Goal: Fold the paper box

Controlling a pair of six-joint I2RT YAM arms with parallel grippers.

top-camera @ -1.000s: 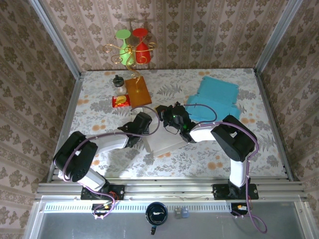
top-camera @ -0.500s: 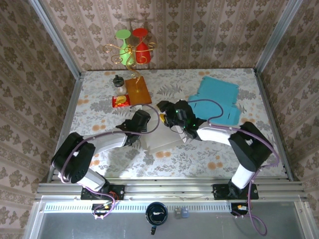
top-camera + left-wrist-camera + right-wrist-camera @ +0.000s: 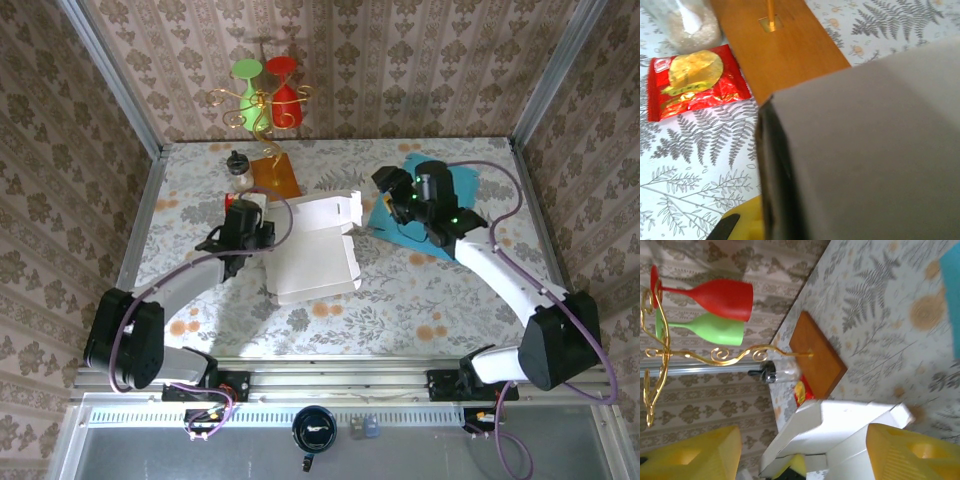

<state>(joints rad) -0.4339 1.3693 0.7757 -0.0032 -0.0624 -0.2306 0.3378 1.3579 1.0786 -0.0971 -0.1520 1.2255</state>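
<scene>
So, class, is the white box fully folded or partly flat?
Partly folded: the white box has its far wall raised, while the near panel lies flat.

Light falls bright and even from overhead. The paper box (image 3: pixel 318 245) is nearly blown-out white on top and throws only a soft shadow on the counter (image 3: pixel 450 300) beside it. In the left wrist view the box's near panel is grey, shaded and blurred, while the red packet (image 3: pixel 695 80) left of the box is sharper, with mild glare. In the right wrist view the box glares white, and below it the yellow fingers (image 3: pixel 910 452) of the right gripper (image 3: pixel 800 452) are out of focus.
</scene>
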